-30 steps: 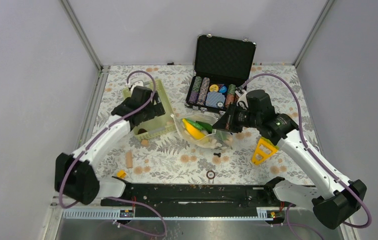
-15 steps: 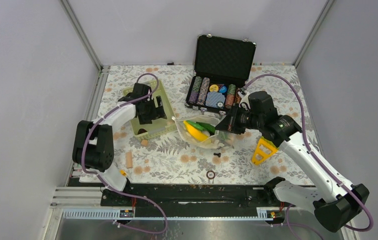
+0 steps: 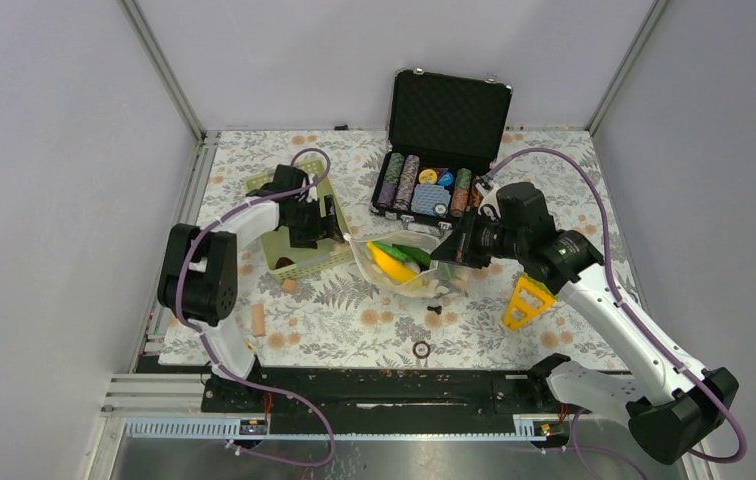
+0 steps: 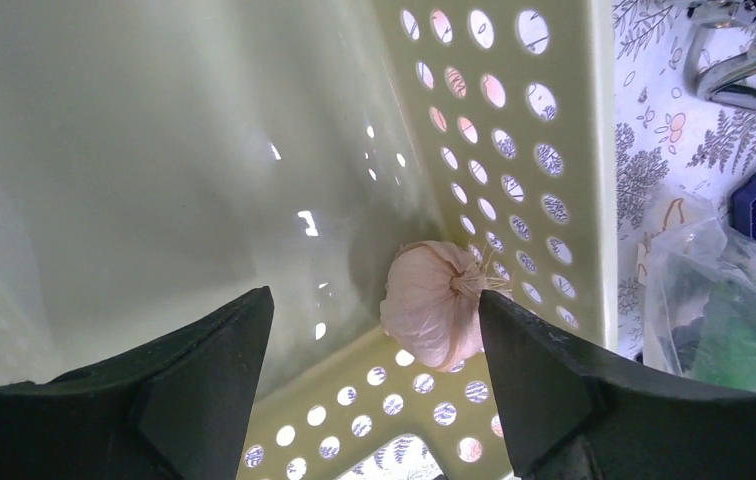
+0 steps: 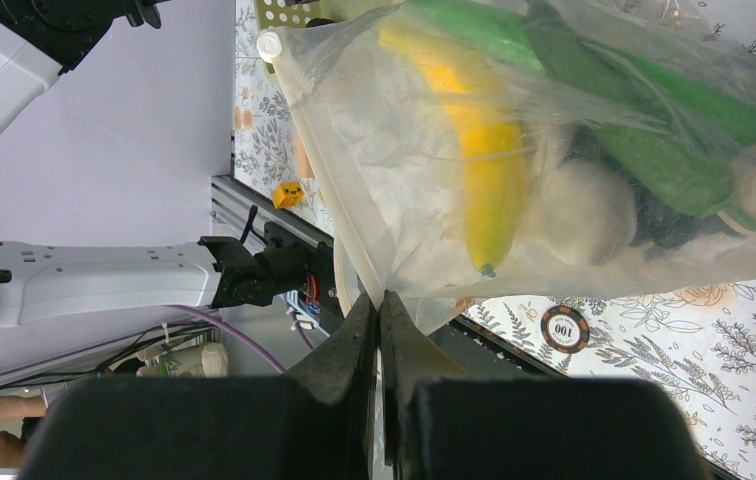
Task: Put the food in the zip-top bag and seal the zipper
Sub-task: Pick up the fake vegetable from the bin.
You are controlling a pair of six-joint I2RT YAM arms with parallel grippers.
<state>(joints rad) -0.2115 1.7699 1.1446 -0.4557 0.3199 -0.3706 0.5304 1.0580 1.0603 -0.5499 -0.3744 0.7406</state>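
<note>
Left gripper [image 4: 372, 315], jaws spread, flanks a garlic bulb [image 4: 432, 315] in a corner of the green basket [image 4: 514, 150]. Right gripper [image 5: 379, 305], pressed together, pinches the zip-top bag [image 5: 404, 200] at its mouth edge; a banana [image 5: 479, 140] lies inside.

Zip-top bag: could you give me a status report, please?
Left gripper open above white garlic bulb in green perforated basket. Right gripper shut on clear bag mouth. No obstruction.

Bright, even light fills all views, with only soft shadows. White glare specks dot the green basket [image 4: 154, 150] floor, and the crinkly zip-top bag [image 5: 404, 120] glints.
</note>
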